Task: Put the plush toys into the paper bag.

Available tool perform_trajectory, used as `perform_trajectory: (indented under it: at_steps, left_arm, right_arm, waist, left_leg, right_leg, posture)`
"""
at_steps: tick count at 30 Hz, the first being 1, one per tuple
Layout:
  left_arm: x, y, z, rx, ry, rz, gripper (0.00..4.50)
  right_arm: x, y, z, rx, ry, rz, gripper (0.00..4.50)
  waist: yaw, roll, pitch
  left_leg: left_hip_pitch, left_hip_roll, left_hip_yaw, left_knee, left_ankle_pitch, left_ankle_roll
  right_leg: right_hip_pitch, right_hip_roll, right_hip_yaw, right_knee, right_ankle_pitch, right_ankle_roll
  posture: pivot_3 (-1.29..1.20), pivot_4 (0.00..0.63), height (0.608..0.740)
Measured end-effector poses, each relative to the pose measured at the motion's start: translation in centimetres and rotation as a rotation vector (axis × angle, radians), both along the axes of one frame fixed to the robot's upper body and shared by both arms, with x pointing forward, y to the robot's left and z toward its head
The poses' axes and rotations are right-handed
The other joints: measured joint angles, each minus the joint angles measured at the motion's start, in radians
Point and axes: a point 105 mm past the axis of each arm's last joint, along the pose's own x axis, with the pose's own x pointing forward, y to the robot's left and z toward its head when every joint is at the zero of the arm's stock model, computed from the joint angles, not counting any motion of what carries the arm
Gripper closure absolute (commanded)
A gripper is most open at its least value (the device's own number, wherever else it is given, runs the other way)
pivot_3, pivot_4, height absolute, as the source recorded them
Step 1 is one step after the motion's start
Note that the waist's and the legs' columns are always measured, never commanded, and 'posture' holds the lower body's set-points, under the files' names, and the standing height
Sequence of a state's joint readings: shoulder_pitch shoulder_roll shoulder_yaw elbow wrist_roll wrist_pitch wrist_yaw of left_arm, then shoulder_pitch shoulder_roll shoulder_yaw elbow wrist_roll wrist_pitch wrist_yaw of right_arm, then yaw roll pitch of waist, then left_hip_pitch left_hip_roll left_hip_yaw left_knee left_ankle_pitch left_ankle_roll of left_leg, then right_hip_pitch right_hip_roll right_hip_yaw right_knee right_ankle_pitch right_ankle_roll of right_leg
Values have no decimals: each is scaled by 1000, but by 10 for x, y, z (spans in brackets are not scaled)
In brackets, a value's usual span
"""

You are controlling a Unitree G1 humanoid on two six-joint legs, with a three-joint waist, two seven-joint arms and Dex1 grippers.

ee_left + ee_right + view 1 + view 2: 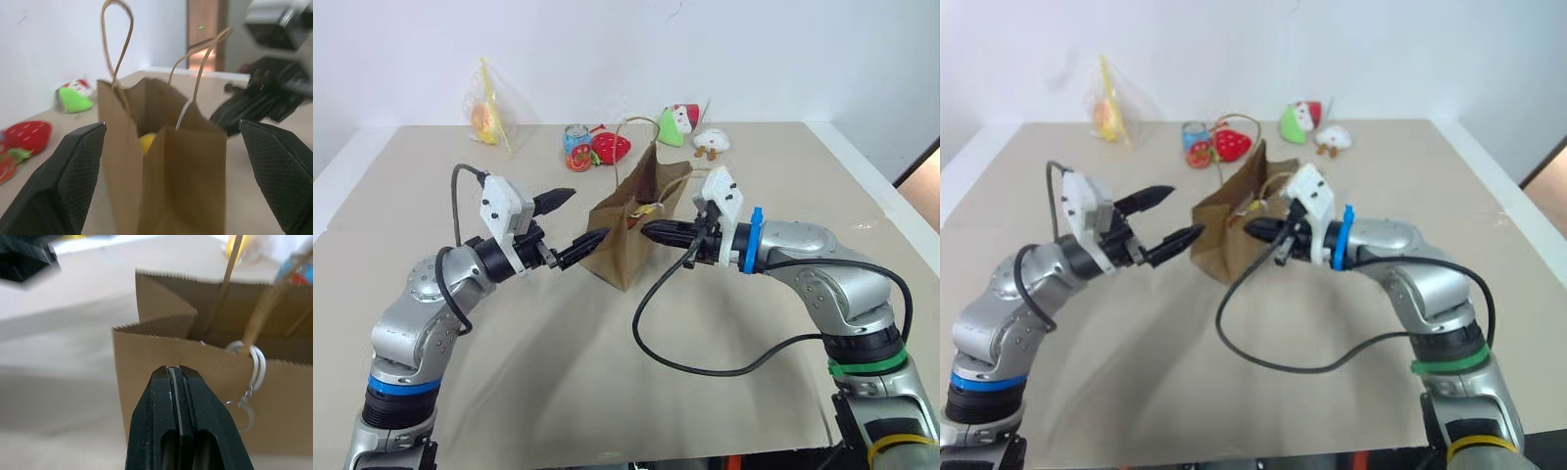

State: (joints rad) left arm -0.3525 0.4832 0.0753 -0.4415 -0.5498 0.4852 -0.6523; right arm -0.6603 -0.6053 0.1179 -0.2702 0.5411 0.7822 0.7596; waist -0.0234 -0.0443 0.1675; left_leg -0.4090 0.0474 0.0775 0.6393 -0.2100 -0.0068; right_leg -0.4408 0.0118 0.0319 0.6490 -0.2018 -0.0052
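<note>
— Beige tabletop (558, 392) against a white wall is what I'm looking at from here. Where's the bag?

— I've got the paper bag (631, 230) standing upright near the middle of the table, mouth open, its cord handles up. Everything else I'll place off it.

— Toys?

— Something yellow (146, 143) sits inside the bag, seen through its mouth from my left wrist camera. Behind the bag, toward the wall, lie a red strawberry plush (611, 148), a green-and-red plush (675, 125) and a white plush (711, 142). The printed can (577, 147) stands just beside the strawberry, and the clear packet (486, 116) with orange contents is well off to the bag's left, also near the wall.

— Grippers?

— My left gripper (573, 223) hangs at the bag's left side, fingers spread wide, empty; one tip is just at the bag's edge, whether touching I cannot tell. My right gripper (651, 232) is on the bag's right, fingers pressed fully together with nothing between them, tips right at the paper wall. A metal ring (247, 404) dangles over the bag's rim just beside those fingers.
</note>
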Motion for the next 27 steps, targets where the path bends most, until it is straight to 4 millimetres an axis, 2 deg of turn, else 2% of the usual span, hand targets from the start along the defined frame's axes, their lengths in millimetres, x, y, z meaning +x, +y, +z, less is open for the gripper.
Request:
perform_trajectory:
  at_steps: [7,12,15,20,24,27]
  left_arm:
    - [-1,1,-5,0,18,3,0]
    - [2,-1,-10,-14,53,21,0]
    - [12,2,-20,-26,103,81,0]
    - [14,1,-23,-20,111,100,0]
    - [13,-11,-28,-13,121,69,0]
    - [13,-21,-23,-18,108,43,0]
  right_arm:
    - [10,11,9,31,-19,4,4357]
    - [15,17,0,18,-8,0,4357]
    - [17,18,0,18,-15,-4,4357]
    - [18,19,-1,22,-13,-5,4357]
    - [19,21,-1,22,-18,-7,4357]
    - [20,22,1,24,-24,-5,4357]
  waist:
    - [0,0,0]
    - [0,0,0]
    - [0,0,0]
    - [0,0,0]
    - [0,0,0]
    - [0,0,0]
  left_leg:
    - [1,0,0,0,0,0]
    - [0,0,0,0,0,0]
    - [0,0,0,0,0,0]
    - [0,0,0,0,0,0]
    - [0,0,0,0,0,0]
    - [0,0,0,0,0,0]
  right_leg:
    - [0,0,0,0,0,0]
    - [0,0,0,0,0,0]
    - [0,0,0,0,0,0]
    - [0,0,0,0,0,0]
    - [0,0,0,0,0,0]
    - [0,0,0,0,0,0]
  posture:
    - [0,150,740]
    - [0,150,740]
    - [0,150,740]
    - [0,150,740]
    - [0,150,740]
    - [0,150,740]
